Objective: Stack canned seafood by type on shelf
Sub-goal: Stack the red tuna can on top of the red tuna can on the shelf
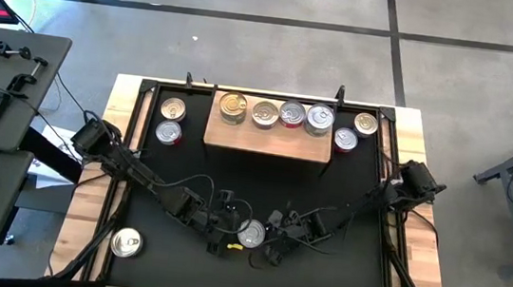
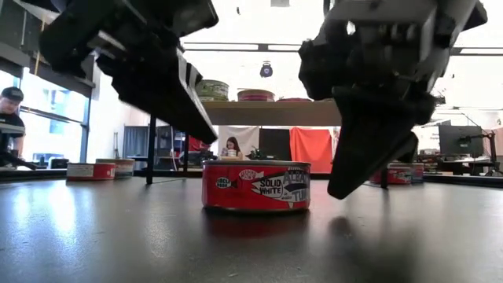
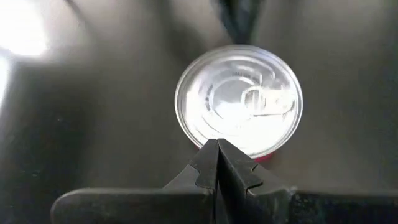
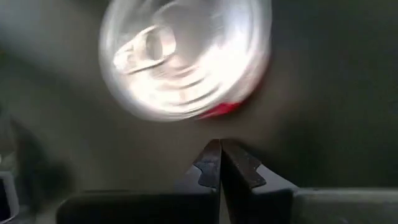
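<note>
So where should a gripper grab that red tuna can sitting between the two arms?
Probably from straight above, fingers opened across the red side wall of the tuna can. It stands upright and flat on the mat, lid up, with both the left gripper and right gripper shut beside it.

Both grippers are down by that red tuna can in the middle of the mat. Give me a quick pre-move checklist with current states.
1. Red tuna can upright on the mat: ok.
2. Left gripper open to grasp: not ok, fingers shut just short of the can.
3. Right gripper open: not ok, shut as well.
4. Either gripper holding the can: not ok, neither does.
5. Free spot on the shelf: ok, front strip bare.
</note>
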Motion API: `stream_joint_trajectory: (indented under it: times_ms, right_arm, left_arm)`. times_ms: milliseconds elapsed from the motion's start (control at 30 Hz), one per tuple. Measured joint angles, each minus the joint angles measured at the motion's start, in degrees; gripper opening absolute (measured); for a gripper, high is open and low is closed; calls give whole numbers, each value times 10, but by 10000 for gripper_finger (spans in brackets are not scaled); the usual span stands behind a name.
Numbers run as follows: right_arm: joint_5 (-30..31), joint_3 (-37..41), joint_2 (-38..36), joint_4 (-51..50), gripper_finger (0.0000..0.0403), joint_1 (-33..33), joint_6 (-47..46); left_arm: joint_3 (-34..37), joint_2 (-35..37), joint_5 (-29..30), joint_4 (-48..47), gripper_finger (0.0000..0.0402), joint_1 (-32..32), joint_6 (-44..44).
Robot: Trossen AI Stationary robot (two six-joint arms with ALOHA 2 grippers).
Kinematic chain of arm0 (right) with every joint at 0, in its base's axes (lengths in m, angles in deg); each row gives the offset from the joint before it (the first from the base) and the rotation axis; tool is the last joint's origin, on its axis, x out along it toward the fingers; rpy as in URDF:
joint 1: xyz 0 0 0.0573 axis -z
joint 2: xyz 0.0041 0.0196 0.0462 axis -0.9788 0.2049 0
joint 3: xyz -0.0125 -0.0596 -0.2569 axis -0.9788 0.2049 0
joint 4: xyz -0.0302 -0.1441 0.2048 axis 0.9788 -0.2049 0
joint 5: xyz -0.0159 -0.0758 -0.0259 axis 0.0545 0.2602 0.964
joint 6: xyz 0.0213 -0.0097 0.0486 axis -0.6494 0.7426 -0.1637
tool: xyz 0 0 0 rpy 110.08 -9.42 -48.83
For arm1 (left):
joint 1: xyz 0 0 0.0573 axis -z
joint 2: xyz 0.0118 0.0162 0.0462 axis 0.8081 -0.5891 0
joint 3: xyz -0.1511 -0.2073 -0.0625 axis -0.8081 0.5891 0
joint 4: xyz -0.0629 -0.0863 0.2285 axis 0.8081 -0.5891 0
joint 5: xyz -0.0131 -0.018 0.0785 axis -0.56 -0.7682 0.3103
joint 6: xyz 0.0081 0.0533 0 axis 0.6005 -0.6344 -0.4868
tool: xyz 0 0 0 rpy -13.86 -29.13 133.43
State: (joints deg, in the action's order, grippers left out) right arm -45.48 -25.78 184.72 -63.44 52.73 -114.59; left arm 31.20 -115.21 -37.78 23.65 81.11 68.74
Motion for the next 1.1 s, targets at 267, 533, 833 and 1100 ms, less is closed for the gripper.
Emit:
stream_joint_trajectory:
  times_ms: [267, 533, 833, 1100]
  right_arm:
    - [1, 0, -1, 1, 0, 28, 15]
    - [4, 0, -1, 30, 0, 33, 15]
    - [-30, -48, -9, 38, 0, 23, 35]
    - [-19, -92, -10, 32, 0, 30, 77]
  left_arm:
    - [0, -25, -16, 41, 0, 3, 14]
    - [-2, -54, -13, 47, 0, 3, 26]
    - [-2, -47, -9, 2, 0, 2, -4]
    - [1, -25, -3, -61, 0, 1, -22]
